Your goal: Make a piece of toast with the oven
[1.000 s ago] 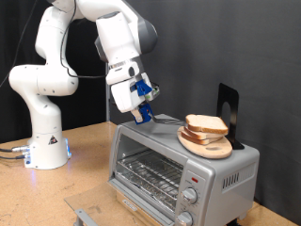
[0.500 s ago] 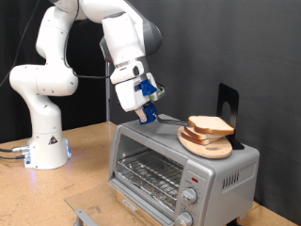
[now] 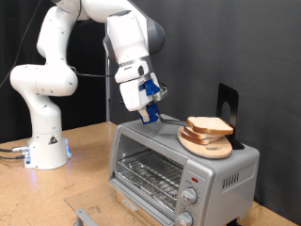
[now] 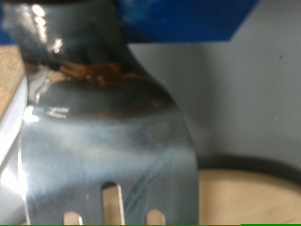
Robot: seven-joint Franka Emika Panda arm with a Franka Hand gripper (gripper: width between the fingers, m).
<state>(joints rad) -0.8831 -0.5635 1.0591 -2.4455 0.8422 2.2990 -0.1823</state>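
Note:
The silver oven [image 3: 212, 179] stands at the exterior view's lower right, its wire rack [image 3: 146, 169] showing through the front. On its top lies a round wooden board [image 3: 209, 146] with a stack of bread slices; the top slice, the piece of toast [image 3: 209, 123], is pale with a brown crust. My gripper [image 3: 146, 109] hangs over the oven's top, to the left of the stack, and is shut on a metal spatula [image 3: 166, 119]. The slotted blade [image 4: 103, 122] fills the wrist view and points at the board [image 4: 249, 193], its tip at the top slice.
A black stand [image 3: 229, 104] rises behind the board on the oven top. The robot's white base [image 3: 47, 141] stands on the wooden table [image 3: 85, 174] at the left. A grey flat piece [image 3: 89, 213] lies in front of the oven.
The gripper with the spatula has shifted a little to the right, closer to the bread stack. The top bread slice has shifted a little to the right; the board has not moved.

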